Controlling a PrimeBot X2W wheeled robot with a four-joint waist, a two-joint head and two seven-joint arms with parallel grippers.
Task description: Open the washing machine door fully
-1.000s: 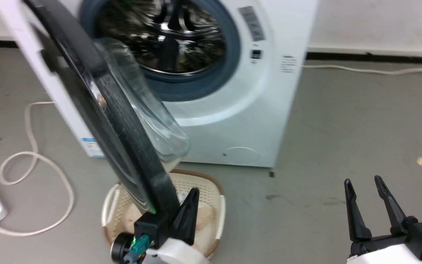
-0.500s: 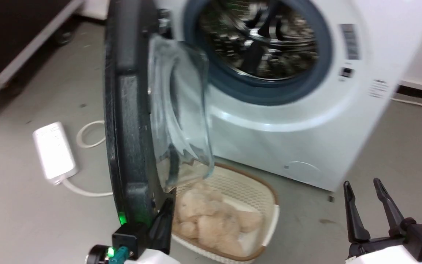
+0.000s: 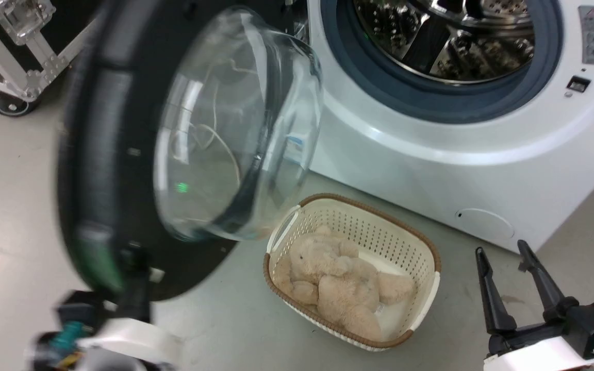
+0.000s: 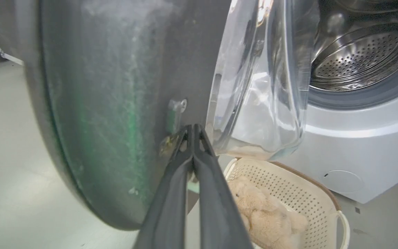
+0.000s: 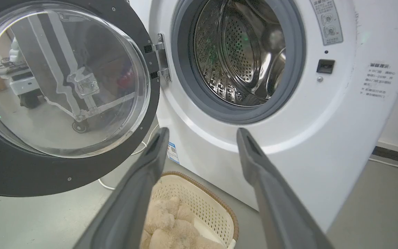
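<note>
The inner face of the door (image 4: 116, 103) stands right at the pressed-together tips of the left gripper (image 4: 192, 128), with the spread-fingered right gripper (image 3: 501, 248) well apart.

washing machine door (image 5: 60, 90): round, glossy black ring, clear glass bowl centre, green glow on its edge. Boxy machine body (image 3: 431, 175): white. Rubber ring (image 3: 431, 105) at the opening: blue-grey. Steel drum (image 5: 240, 58): silver, dotted with perforations. Oval plastic basket (image 3: 410, 242): cream, hole grid, brown rim. Plush toy (image 3: 338, 288): beige. Floor (image 3: 8, 216): plain grey. Fingers of right gripper (image 3: 501, 247): black.
</note>
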